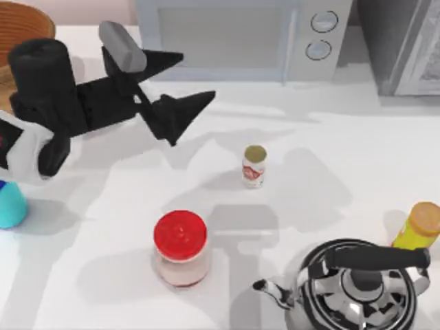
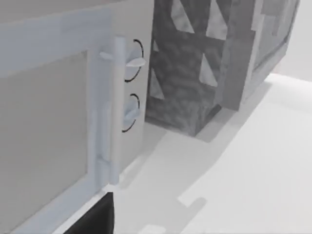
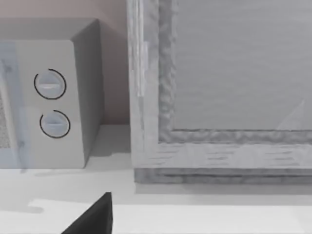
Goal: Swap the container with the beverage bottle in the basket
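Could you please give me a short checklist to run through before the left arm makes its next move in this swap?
1. Left gripper free to grasp: ok, its fingers are spread and hold nothing, above the table's back left.
2. Beverage bottle upright and reachable: ok, it stands alone mid-table, on the table rather than in the basket.
3. Container located: ok, at the table's left edge, partly cut off.
4. Basket free to receive an item: cannot tell, only a part of it at the back left corner is in view.
5. Room around the bottle: ok, the red-lidded jar and the kettle stand apart from it.
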`<action>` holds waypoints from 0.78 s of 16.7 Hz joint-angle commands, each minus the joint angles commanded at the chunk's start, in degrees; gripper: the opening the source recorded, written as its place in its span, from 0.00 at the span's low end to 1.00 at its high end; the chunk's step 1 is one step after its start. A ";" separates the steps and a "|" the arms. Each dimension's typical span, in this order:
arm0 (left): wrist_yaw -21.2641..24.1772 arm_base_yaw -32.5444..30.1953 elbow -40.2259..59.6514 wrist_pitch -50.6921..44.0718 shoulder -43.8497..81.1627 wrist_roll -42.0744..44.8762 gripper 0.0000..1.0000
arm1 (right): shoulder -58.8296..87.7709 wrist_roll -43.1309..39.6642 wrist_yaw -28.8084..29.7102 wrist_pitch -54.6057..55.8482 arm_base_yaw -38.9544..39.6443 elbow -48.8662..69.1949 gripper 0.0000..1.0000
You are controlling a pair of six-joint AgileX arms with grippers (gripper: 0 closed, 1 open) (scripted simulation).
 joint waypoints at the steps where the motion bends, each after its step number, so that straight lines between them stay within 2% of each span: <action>1: -3.12 1.25 -2.98 -3.52 -6.52 0.00 1.00 | 0.00 0.00 0.00 0.00 0.00 0.00 1.00; 9: -29.03 9.43 -28.73 -31.99 -68.56 -0.47 1.00 | 0.00 0.00 0.00 0.00 0.00 0.00 1.00; 13: -40.00 11.66 -40.18 -43.50 -93.15 -0.94 1.00 | 0.00 0.00 0.00 0.00 0.00 0.00 1.00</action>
